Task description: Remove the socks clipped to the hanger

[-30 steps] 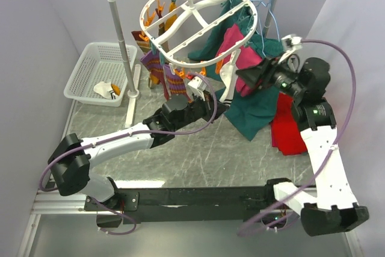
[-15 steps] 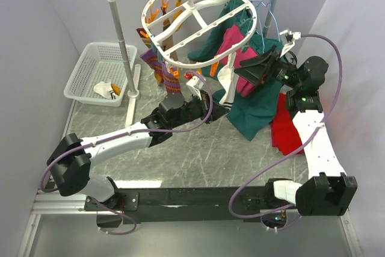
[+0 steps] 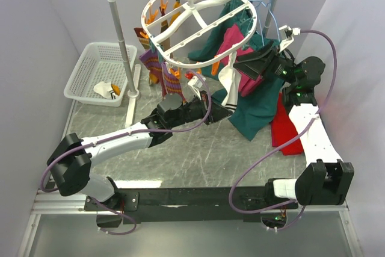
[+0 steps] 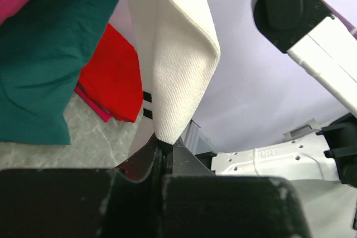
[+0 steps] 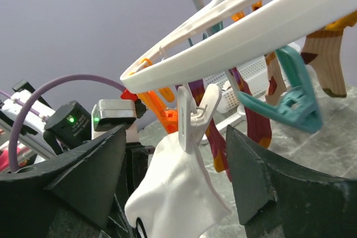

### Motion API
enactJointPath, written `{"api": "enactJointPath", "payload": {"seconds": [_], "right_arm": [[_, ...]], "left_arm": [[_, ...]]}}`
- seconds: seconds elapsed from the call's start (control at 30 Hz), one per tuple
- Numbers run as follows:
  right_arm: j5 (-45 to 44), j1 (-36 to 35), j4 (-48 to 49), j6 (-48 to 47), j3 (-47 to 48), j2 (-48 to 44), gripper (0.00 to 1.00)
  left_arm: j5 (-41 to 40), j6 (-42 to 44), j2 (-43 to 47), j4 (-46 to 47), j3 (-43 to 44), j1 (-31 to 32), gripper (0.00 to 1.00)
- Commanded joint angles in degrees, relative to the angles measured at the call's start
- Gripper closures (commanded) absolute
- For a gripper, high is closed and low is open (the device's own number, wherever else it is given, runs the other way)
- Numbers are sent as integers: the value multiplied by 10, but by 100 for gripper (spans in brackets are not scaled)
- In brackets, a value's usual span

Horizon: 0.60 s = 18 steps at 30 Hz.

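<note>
Currently the left gripper (image 4: 163, 150) is clamped shut on the lower end of the white sock (image 4: 173, 54). That sock hangs from a white clip (image 5: 192, 112) on the near-right rim of the hanger (image 5: 240, 45). The right gripper (image 5: 175, 160) stands wide open with one finger on either side of that clip, touching nothing as far as I can tell. The striped socks (image 3: 156, 65) hang clipped along the rim's left edge.

The main risk is timing. If the left arm pulls before the clip is squeezed open, the free-hanging hanger would likely tilt or swing. That would stretch the sock and carry the clip out from between the right fingers. Closing off-centre could pinch the sock or the rim instead of the clip's handles, or catch the teal clip (image 5: 290, 101) just beside.
</note>
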State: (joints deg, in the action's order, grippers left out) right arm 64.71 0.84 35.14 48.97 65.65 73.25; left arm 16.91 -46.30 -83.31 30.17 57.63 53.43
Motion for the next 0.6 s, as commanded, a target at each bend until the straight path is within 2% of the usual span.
{"api": "enactJointPath", "payload": {"seconds": [0.0,0.33,0.57], "right_arm": [[-18,-6,60,26,2,8,24],[-37,-21,93,53,3,30,32],[-41,-33,171,106,1,50,37]], "left_arm": [[30,-24,-3,44,3,-2,99],[42,-41,-8,57,1,-2,99],[46,-52,-15,65,0,-2,99]]}}
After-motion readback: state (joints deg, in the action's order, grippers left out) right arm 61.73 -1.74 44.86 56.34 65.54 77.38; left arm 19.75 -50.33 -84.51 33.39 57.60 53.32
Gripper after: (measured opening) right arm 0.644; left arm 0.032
